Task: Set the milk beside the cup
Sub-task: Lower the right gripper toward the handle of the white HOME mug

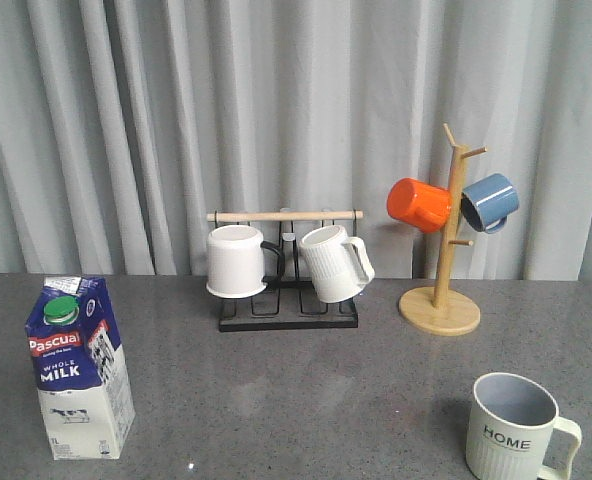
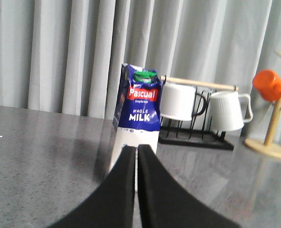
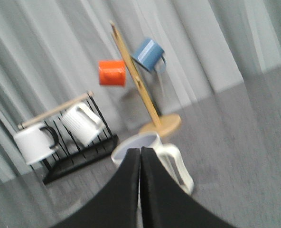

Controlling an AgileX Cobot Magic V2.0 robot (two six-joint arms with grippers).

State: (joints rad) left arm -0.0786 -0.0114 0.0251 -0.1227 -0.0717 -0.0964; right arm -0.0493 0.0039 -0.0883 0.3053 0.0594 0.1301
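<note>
While both grippers, left (image 2: 137, 156) and right (image 3: 140, 159), keep fingers pressed together, the tall milk (image 1: 78, 366) stands far from the cup (image 1: 514, 427); a high or closed-fingered approach might topple it

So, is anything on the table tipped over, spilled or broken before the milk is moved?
Nothing stands out. The milk carton stands upright with its green cap on, the HOME cup is upright, and no liquid shows on the table. The mugs on the rack and the wooden tree hang tilted, as is normal for them.
</note>
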